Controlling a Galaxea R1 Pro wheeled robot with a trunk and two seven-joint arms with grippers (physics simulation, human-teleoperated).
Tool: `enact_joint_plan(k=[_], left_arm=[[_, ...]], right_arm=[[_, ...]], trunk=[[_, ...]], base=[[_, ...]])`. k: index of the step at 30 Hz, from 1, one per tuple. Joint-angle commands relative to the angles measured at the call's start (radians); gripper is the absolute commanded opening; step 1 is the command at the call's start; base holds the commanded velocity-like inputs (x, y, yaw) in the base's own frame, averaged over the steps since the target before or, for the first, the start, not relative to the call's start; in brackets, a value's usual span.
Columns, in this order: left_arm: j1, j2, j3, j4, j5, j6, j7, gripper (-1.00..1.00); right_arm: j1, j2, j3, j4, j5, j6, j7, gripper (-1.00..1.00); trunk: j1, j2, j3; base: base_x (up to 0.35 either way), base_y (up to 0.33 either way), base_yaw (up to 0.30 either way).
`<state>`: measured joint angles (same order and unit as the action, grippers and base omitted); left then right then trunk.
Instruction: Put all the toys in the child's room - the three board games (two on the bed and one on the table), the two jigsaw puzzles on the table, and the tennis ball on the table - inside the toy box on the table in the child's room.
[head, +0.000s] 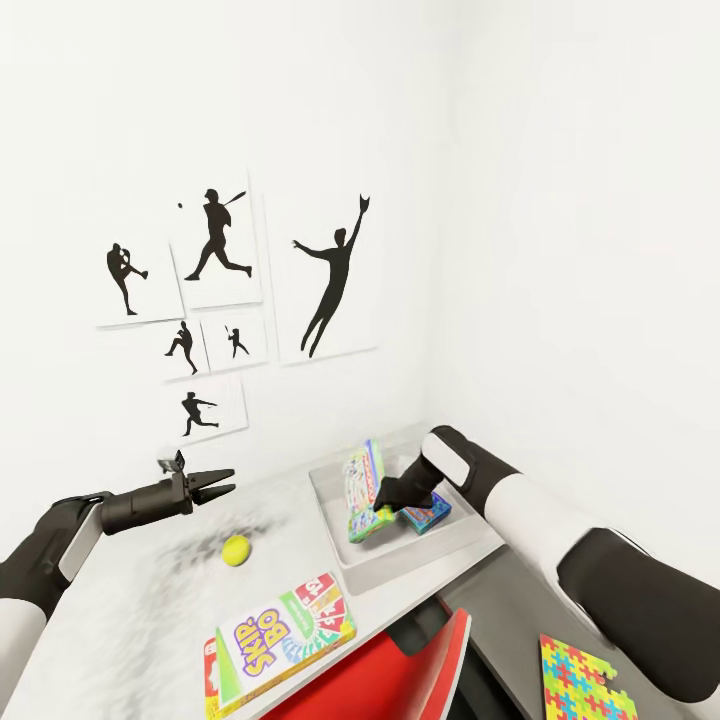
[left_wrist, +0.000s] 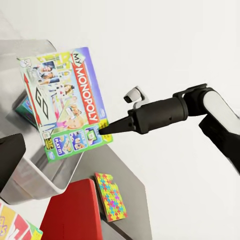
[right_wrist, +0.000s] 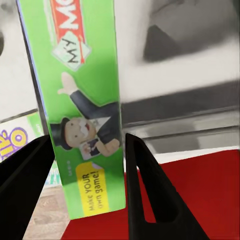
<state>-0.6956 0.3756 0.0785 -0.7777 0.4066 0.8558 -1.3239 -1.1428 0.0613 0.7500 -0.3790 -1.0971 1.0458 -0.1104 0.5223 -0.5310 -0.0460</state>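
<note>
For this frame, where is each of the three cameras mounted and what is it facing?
Head view: on the head, looking down at the table, toy box and wall pictures; both arms show.
Left wrist view: on the left arm, facing the Monopoly box in the right gripper.
Right wrist view: on the right arm, looking along its jaws at that box's green edge.
All three share the Monopoly box.

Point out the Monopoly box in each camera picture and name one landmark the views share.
Head view: the Monopoly box stands tilted in the grey toy box, right of centre, at the right gripper.
Left wrist view: upper left, cover facing the camera, the gripper's tip at its lower corner.
Right wrist view: its green edge runs down the left half between the dark fingers.
Shared landmark: the red chair.
</note>
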Motion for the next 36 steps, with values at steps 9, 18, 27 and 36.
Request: enact_joint_plan(k=[9,18,27,36], left_arm=[[-0.001,0.000,-0.001,0.000,0.003,0.009,-0.001,1.00],[-0.001,0.000,-0.002,0.000,0.002,0.009,-0.001,1.00],[-0.001,0.001,0.000,0.000,0.004,0.011,-0.003,1.00],[-0.012,0.011,0.007,-0.002,0.011,0.073,-0.007,1.00]], right_arm=[[-0.002,0.001,0.030,0.027,-0.015,0.001,0.016,-1.00],[-0.002,-0.001,0.041,0.021,-0.012,0.001,0.022,-1.00],[-0.003,-0.024,0.039,0.018,-0.012,0.001,0.023,-1.00],[-0.003,-0.031,0.039,0.017,-0.013,0.001,0.024,-1.00]], trunk=[[0.000,-0.002,-0.002],[0.000,-0.002,-0.002],[0.000,-0.002,-0.002],[0.000,-0.002,-0.002]], base=[[0.000,0.000,0.000],[0.000,0.000,0.000],[0.000,0.000,0.000],[0.000,0.000,0.000]])
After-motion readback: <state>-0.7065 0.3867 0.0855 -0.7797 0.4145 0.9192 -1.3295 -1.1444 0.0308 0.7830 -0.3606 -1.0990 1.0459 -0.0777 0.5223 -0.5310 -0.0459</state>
